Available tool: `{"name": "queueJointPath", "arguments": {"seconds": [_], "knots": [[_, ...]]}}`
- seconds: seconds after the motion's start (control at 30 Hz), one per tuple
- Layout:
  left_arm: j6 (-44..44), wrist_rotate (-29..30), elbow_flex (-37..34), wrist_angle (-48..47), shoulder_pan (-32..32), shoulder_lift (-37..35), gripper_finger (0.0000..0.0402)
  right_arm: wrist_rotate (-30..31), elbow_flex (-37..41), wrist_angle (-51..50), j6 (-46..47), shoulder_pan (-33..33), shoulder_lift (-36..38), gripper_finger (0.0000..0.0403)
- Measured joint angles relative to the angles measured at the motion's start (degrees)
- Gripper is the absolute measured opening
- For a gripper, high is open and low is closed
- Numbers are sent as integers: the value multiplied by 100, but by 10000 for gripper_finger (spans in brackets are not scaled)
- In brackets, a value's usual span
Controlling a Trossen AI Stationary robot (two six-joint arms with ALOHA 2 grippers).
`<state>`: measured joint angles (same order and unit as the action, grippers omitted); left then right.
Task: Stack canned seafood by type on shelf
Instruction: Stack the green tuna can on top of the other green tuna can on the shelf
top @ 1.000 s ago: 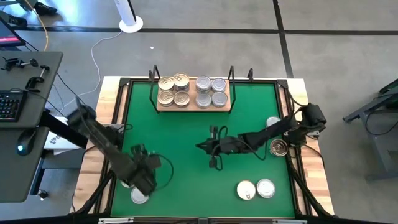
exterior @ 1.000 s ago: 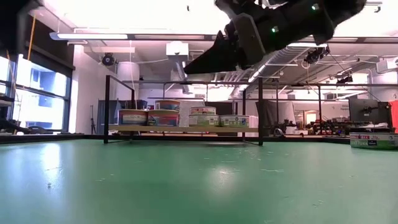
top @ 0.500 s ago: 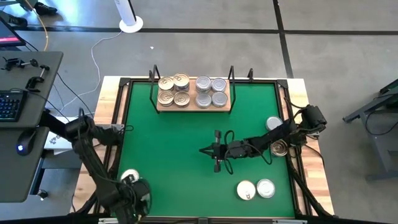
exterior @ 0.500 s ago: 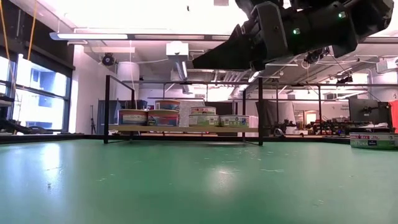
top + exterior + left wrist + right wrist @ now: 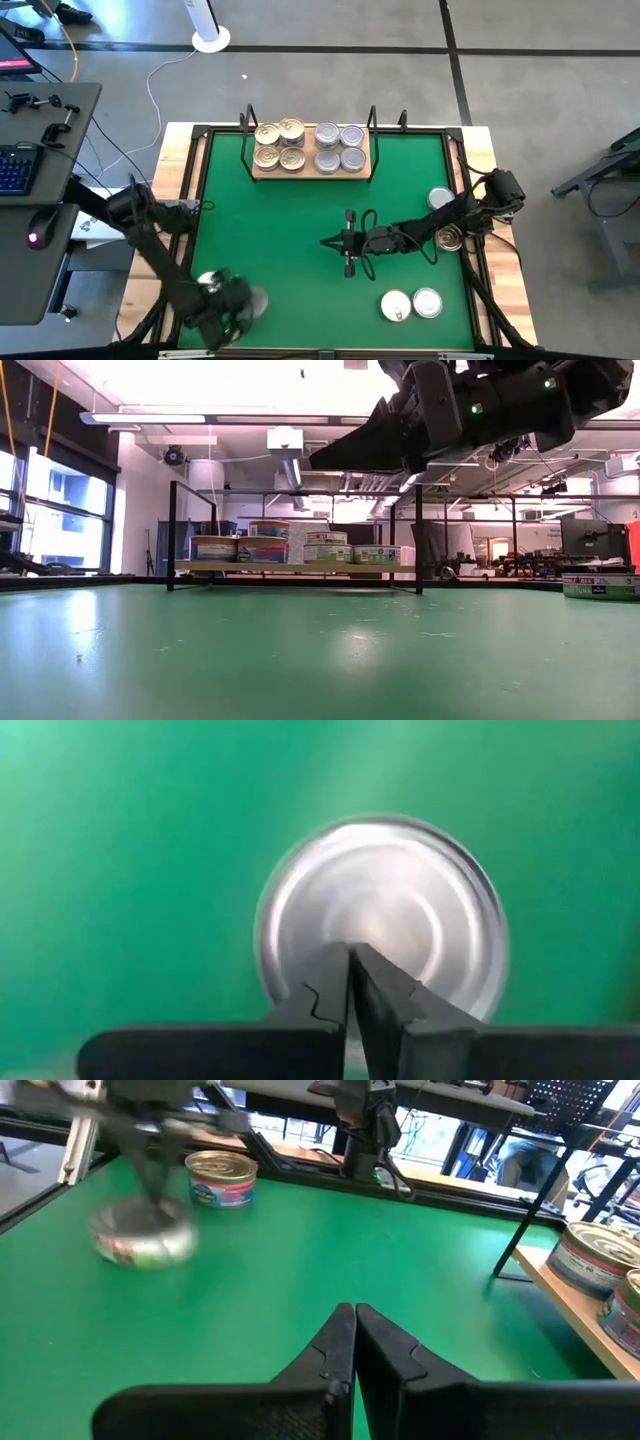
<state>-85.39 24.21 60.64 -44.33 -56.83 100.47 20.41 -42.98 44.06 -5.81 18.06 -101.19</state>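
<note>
L gripper (image 5: 350, 982) is shut w/ nothing between its tips, hovering over a silver-lid tin (image 5: 385, 915) at the mat's (image 5: 300, 220) 7 o'clock corner (rigid, slick metal, prob light: grip across the side wall, not the lid); R gripper (image 5: 327, 240) shut, empty, mid-mat.

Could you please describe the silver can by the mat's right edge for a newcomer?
Find the green mat and follow its right edge, where the right arm comes in. Two cans sit there: yours is the silver can nearer the shelf, clear of the arm, unlike the darker can partly under it.
</note>
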Motion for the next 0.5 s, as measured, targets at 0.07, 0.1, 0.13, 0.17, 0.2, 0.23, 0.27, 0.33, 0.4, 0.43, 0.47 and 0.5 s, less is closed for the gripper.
{"name": "queueJointPath", "arguments": {"seconds": [0.07, 0.1, 0.13, 0.17, 0.2, 0.23, 0.27, 0.33, 0.4, 0.43, 0.47, 0.5], "knots": [[544, 1034, -167, 23, 244, 26, 9, -1, 0, 42, -43, 75, 31, 0], [836, 1451, -258, 178, 396, 26, 10, 1, 0, 31, -68, 118, 91, 0], [1133, 1832, -311, 394, 576, 24, 9, 18, 0, 32, -92, 156, 153, 0], [1398, 2146, -345, 557, 745, 18, 7, 28, 0, 68, -124, 196, 223, 0], [1648, 2388, -352, 615, 916, 17, 5, 62, 0, 17, -175, 249, 316, 0], [1934, 2563, -344, 654, 1092, 17, 3, 84, -1, -68, -193, 290, 415, 0], [2245, 2682, -293, 738, 1240, 17, 1, 100, -2, -185, -198, 329, 525, 0], [2815, 2759, -105, 849, 1478, -25, 1, 113, -2, -426, -195, 379, 755, 0], [3214, 2761, 67, 824, 1627, -49, 1, 113, -2, -752, -172, 393, 968, 0], [3312, 2765, 110, 832, 1644, -44, 1, 115, -4, -877, -61, 380, 1020, 0], [3354, 2803, 117, 809, 1648, -37, 1, 113, -3, -989, 101, 326, 1059, 1], [3361, 2897, 97, 712, 1633, -36, 1, 105, -4, -1084, 245, 259, 1069, 4]]}}
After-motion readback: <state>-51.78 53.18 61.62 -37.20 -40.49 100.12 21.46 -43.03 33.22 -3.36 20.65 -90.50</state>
